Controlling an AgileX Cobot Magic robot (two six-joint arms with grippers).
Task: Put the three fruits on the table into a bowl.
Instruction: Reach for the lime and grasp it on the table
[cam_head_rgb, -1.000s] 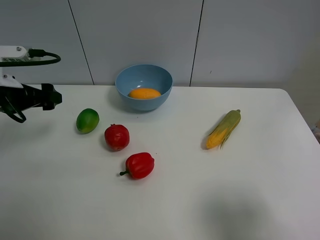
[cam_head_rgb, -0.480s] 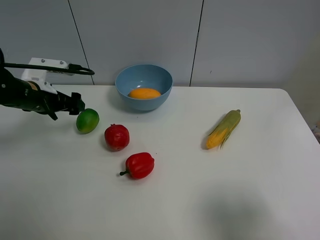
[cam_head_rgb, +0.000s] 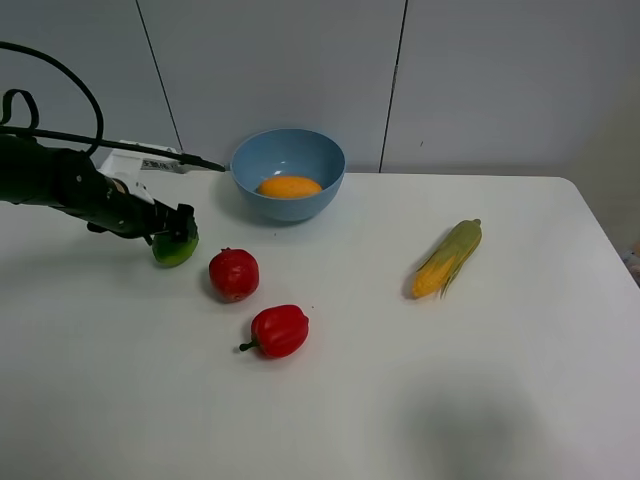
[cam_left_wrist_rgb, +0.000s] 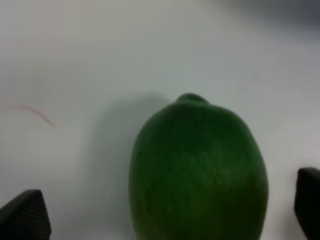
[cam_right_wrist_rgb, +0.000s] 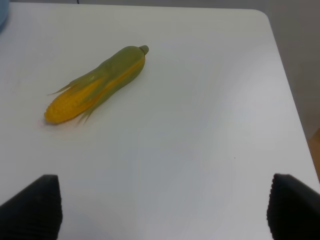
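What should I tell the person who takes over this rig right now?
Left gripper: open, fingers either side of the green fruit, which sits on the table.
Right gripper: open, empty, above the table near the corn.
Done: mango in the bowl.
To do: green fruit and dark-red fruit, both on the table.
Pepper and corn are not for the bowl.

The left arm (cam_head_rgb: 55, 180) is showing at the left of the high view as a thick black tube, with a white block (cam_head_rgb: 130, 163) sitting on its top. A thin black cable (cam_head_rgb: 70, 70) is arcing over it in the upper left. The left pincer (cam_head_rgb: 176, 232) is looking black too; its fingertips (cam_left_wrist_rgb: 25, 220) are appearing as dark matt wedges in the lower corners of the wrist view. The right pincer (cam_right_wrist_rgb: 162, 207) is showing similar blunt black fingertips (cam_right_wrist_rgb: 32, 207), finely grained.
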